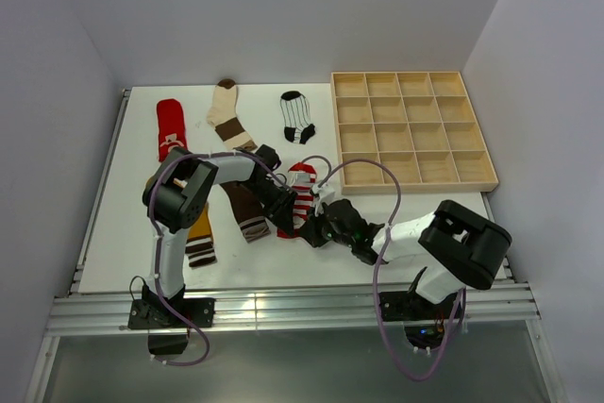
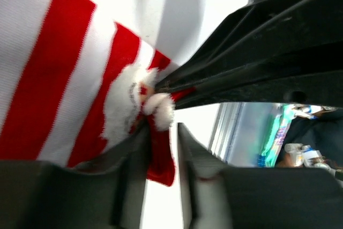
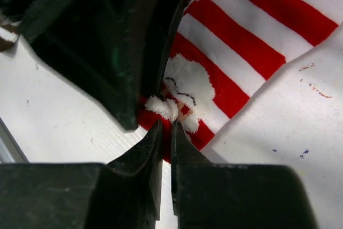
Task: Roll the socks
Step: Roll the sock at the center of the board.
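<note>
The red-white striped sock (image 1: 302, 188) lies flat in the middle of the table, its Santa-face cuff toward the arms. My right gripper (image 1: 318, 226) is shut on the red cuff edge; in the right wrist view its jaws (image 3: 166, 125) pinch the fabric (image 3: 236, 30). My left gripper (image 1: 286, 217) is at the same cuff from the left. In the left wrist view (image 2: 162, 135) its fingers stand narrowly apart with the red cuff edge (image 2: 161, 156) between them. The other socks lie flat: red patterned (image 1: 171, 129), cream-and-brown (image 1: 229, 112), white with black stripes (image 1: 297, 117), dark brown (image 1: 243, 205), mustard (image 1: 200, 233).
A wooden tray with several compartments (image 1: 411, 129) stands at the back right. White walls close in the table on three sides. A metal rail (image 1: 283, 309) runs along the near edge by the arm bases.
</note>
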